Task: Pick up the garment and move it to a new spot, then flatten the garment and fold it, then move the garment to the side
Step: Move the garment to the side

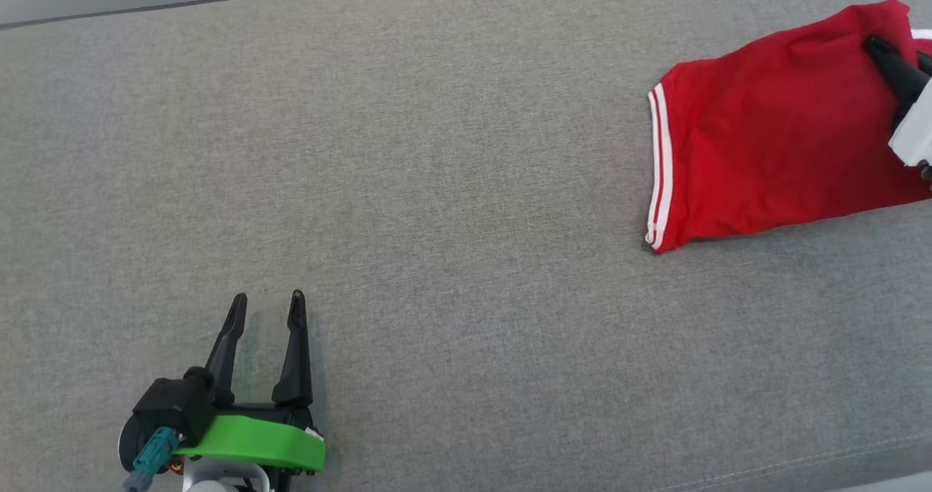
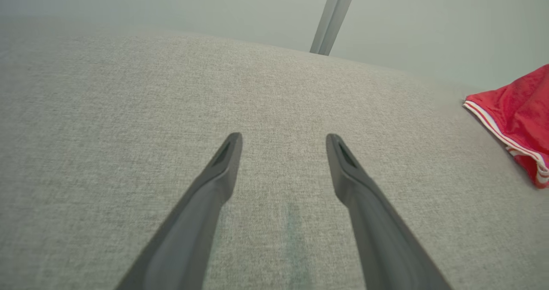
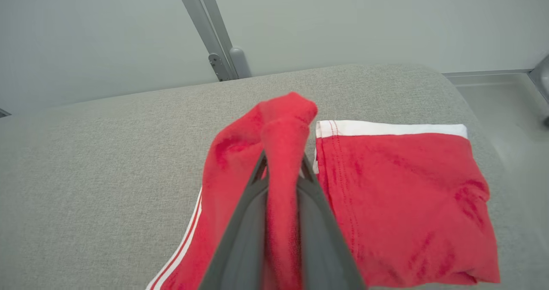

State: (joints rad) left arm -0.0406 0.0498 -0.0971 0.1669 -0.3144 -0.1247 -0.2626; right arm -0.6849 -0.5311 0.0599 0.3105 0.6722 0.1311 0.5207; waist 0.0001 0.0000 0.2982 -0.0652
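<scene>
The garment (image 1: 772, 135) is red with white stripes along its hem and lies at the right end of the grey cushion (image 1: 437, 186). My right gripper (image 1: 892, 59) is at its far right part, shut on a raised fold of the red fabric. In the right wrist view the garment (image 3: 407, 195) spreads flat to the right with a white band on top, and a bunched fold sits pinched in the right gripper (image 3: 283, 170). My left gripper (image 1: 266, 306) rests open at the lower left, far from the cloth. Its open fingers frame bare cushion around the left gripper (image 2: 283, 142), with the garment (image 2: 514, 114) at the right edge.
A pale wall and a grey metal post (image 3: 212, 37) stand behind the cushion. The cushion's right end drops to a light floor (image 3: 506, 105). A seam runs along the cushion's front edge (image 1: 801, 459).
</scene>
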